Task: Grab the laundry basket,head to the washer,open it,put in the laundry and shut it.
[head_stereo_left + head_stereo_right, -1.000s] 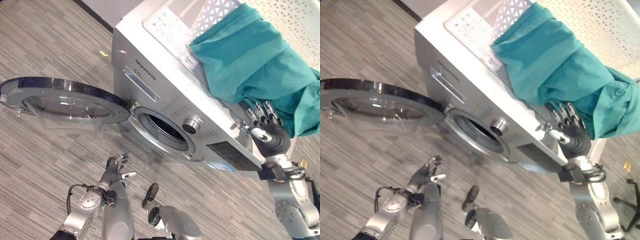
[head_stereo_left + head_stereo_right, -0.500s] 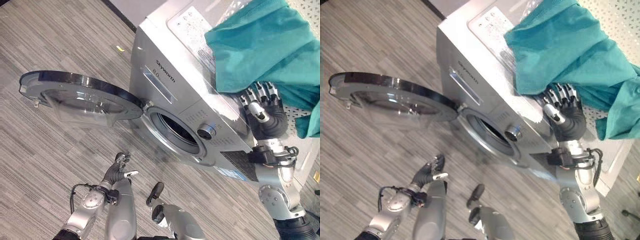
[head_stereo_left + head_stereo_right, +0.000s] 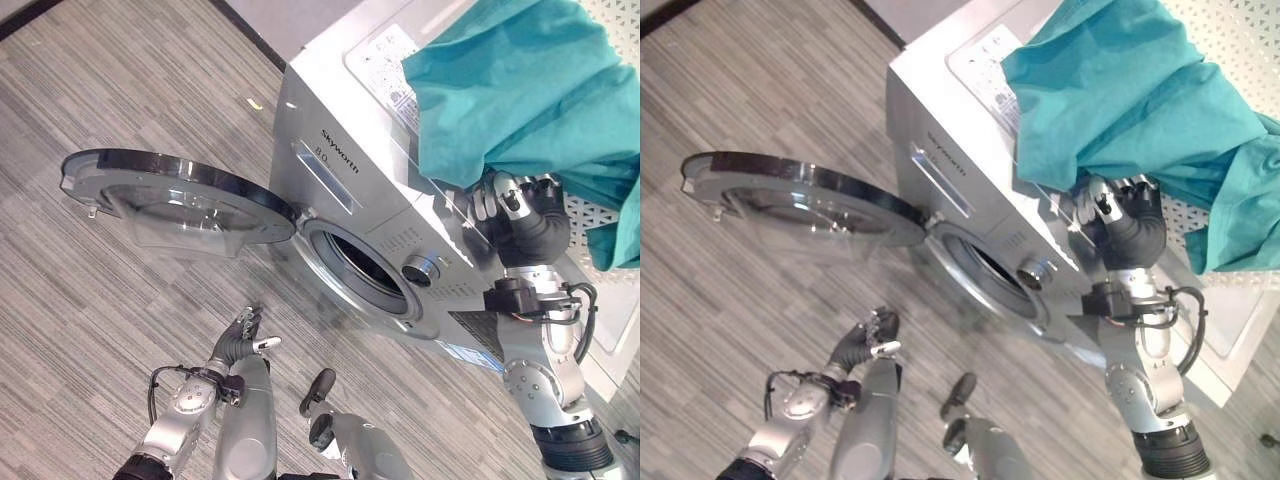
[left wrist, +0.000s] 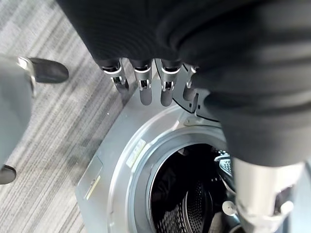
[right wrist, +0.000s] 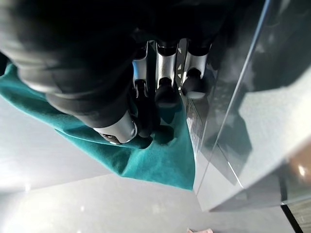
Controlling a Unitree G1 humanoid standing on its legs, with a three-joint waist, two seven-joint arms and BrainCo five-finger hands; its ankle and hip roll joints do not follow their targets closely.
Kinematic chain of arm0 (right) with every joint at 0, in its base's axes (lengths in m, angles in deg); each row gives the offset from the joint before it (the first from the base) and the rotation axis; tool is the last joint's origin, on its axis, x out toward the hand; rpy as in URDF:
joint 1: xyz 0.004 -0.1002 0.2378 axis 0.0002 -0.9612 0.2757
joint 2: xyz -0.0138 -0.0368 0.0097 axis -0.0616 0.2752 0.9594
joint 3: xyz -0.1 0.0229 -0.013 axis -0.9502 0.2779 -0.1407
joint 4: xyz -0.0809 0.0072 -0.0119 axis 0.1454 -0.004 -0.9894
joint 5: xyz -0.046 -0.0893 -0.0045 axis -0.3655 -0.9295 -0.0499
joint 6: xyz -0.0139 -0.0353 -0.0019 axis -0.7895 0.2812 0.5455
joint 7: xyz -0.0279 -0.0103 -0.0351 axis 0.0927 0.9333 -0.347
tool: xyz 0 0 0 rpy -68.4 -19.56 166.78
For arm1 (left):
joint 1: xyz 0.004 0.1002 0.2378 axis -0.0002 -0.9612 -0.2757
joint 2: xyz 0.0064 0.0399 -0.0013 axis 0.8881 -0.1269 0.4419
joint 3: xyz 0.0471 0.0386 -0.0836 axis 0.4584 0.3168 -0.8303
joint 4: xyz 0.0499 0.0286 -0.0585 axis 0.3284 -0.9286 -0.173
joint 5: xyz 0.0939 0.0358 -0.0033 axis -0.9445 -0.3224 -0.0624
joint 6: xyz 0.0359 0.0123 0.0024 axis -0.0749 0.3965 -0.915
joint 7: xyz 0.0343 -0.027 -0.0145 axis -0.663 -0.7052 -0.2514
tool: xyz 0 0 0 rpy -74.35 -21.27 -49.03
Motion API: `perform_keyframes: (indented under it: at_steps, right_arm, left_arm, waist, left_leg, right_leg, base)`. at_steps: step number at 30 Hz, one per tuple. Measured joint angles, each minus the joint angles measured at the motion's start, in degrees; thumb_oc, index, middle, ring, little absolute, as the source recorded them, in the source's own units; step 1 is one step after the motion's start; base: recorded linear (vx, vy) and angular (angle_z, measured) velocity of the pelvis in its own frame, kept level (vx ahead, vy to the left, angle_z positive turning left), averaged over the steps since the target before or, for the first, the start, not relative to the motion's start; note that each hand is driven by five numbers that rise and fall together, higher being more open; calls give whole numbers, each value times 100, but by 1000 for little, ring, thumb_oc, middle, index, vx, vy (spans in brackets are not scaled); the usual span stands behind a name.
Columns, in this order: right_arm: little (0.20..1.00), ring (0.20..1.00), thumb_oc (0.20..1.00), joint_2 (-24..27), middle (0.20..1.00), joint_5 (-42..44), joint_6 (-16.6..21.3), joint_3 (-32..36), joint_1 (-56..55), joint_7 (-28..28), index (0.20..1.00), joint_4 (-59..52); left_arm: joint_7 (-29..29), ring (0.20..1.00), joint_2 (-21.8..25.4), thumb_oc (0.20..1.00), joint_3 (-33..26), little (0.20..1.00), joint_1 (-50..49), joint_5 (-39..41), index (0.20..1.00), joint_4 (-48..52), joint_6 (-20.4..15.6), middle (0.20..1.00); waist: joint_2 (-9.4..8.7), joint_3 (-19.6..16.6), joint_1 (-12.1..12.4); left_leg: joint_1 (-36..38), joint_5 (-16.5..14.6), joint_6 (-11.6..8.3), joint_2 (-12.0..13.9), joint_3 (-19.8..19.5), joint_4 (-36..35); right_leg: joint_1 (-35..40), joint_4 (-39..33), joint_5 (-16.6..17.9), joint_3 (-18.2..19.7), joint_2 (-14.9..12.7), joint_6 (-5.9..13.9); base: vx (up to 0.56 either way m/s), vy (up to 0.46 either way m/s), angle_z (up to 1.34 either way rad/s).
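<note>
A silver washer (image 3: 340,170) stands with its round door (image 3: 170,195) swung wide to the left and its dark drum mouth (image 3: 365,275) bare. On top sits a white perforated laundry basket (image 3: 612,215), and a teal cloth (image 3: 510,90) spills out of it over the washer's top. My right hand (image 3: 512,205) is raised at the cloth's lower edge, fingers and thumb curled onto the teal cloth (image 5: 155,165). My left hand (image 3: 242,338) hangs low in front of the washer, open, its fingers (image 4: 141,77) pointing toward the drum mouth (image 4: 189,194).
Grey striped carpet (image 3: 110,330) lies all around. The open door juts out over the floor left of the drum mouth. A control knob (image 3: 420,268) sticks out beside the opening. A small yellow scrap (image 3: 255,103) lies on the floor to the left of the washer.
The view has shifted. My right hand's fingers, straight under the cloth a second ago, have curled onto its lower edge. The left hand stays low.
</note>
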Motion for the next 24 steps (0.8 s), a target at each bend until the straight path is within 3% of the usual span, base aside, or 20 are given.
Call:
perform_keyframes:
  at_steps: [13,17,20,24]
  right_arm:
    - [200,200,200,-58,200,-231,-14,4,443,408,200,173]
    - [200,200,200,169,200,-208,6,73,1222,596,200,239]
    - [200,200,200,842,200,-209,-8,146,1966,848,200,277]
    - [200,200,200,1068,200,-219,124,134,2667,1027,200,522]
  left_arm:
    - [-10,1000,-104,1000,-13,1000,20,3,1000,-5,2,1000]
    - [-7,1000,-174,1000,7,1000,68,4,1000,-114,8,1000]
    - [-4,1000,-168,1000,14,1000,129,10,1000,-214,43,1000]
    - [-1,1000,-96,1000,60,1000,120,29,1000,-222,50,1000]
  waist:
    - [21,-147,-1]
    - [-9,-384,52]
    - [-29,-443,193]
    - [-250,-658,281]
  left_leg:
    - [0,4,7,-32,0,-8]
    - [20,9,15,-30,-19,-15]
    - [238,15,23,-30,-52,-30]
    - [417,12,22,19,-44,-76]
  right_leg:
    - [-1,7,25,-7,-19,52]
    - [32,-17,29,-6,-1,59]
    - [297,-104,33,-6,30,66]
    - [473,-172,34,5,61,65]
  base:
    - [-2,3,0]
    - [7,-11,2]
    - [-2,-6,6]
    - [-28,18,0]
